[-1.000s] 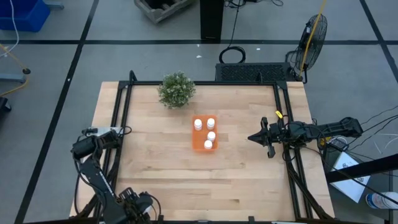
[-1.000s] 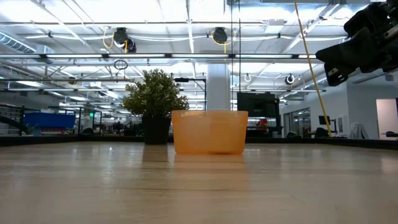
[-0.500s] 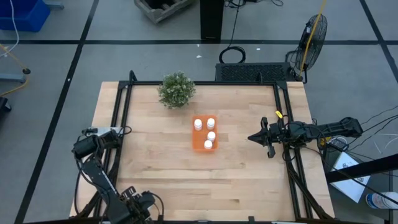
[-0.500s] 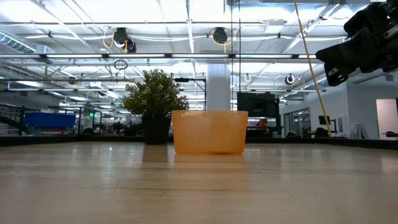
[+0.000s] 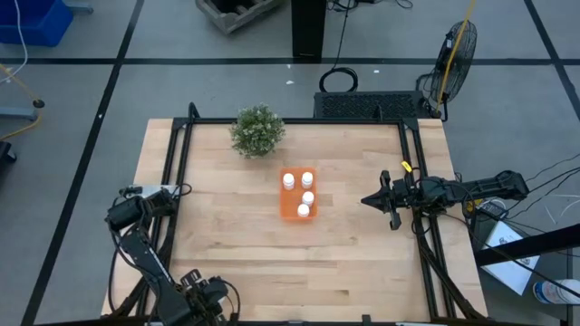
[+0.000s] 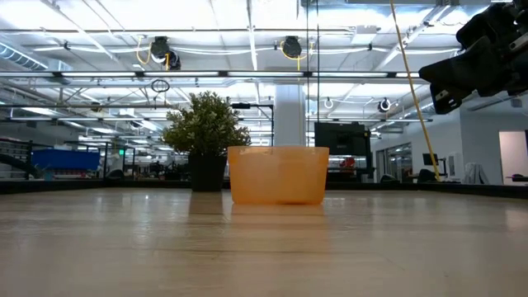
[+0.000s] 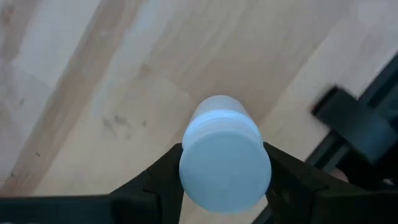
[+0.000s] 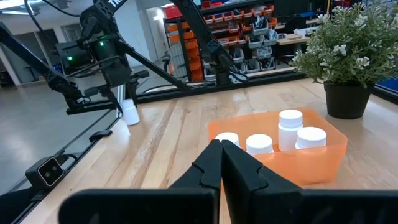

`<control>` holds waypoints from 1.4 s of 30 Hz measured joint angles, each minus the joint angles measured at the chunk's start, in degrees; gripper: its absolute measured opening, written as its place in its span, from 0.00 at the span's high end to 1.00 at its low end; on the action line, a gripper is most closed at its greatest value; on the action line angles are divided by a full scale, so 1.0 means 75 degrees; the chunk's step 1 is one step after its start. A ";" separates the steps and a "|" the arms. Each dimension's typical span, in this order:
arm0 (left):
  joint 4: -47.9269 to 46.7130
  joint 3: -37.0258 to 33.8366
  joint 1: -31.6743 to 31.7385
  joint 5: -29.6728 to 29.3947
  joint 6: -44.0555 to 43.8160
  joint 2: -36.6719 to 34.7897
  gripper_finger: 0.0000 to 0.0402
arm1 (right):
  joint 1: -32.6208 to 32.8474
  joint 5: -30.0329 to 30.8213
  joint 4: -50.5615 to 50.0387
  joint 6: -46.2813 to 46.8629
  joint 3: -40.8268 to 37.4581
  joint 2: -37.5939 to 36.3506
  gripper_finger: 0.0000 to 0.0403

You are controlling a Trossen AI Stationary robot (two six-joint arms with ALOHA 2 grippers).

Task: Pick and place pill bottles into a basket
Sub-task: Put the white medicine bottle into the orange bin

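The orange basket [image 5: 299,196] stands at the table's middle with several white pill bottles [image 5: 307,197] upright in it; it also shows in the low view [image 6: 278,175] and in the right wrist view [image 8: 323,155]. My left gripper [image 5: 201,292] is at the table's near left corner, shut on one more white pill bottle [image 7: 224,155], which also shows in the right wrist view [image 8: 130,112]. My right gripper [image 5: 367,200] is shut and empty, held above the table to the right of the basket, pointing at it. My left gripper pinches the bottle's round white cap [image 7: 225,171] between its two fingers [image 7: 163,177], one on each side. The fingers come from above and point down. The bottle hangs about upright below them; whether its base touches the table, I cannot tell.
A green potted plant [image 5: 256,129] stands at the far side of the table, left of the basket. Black rails [image 5: 177,181] run along the table's left and right sides. Bare wood lies between the basket and the near edge.
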 joint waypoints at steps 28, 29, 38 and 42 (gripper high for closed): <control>0.0009 0.0003 0.4112 -0.0691 0.6044 -0.0950 0.54 | 0.0002 0.0001 0.0001 0.0001 0.0000 0.0003 1.00; 0.0008 0.0003 0.4312 -0.0704 0.6207 -0.1119 0.53 | 0.0000 0.0003 -0.0001 0.0001 -0.0002 0.0003 1.00; 0.0518 0.0009 0.6297 -0.0981 0.7227 -0.2468 0.56 | 0.0000 0.0000 0.0002 0.0001 0.0001 0.0003 1.00; 0.1311 0.0012 0.7123 -0.0298 0.7927 -0.2526 0.53 | 0.0001 0.0001 0.0002 0.0001 0.0000 0.0003 1.00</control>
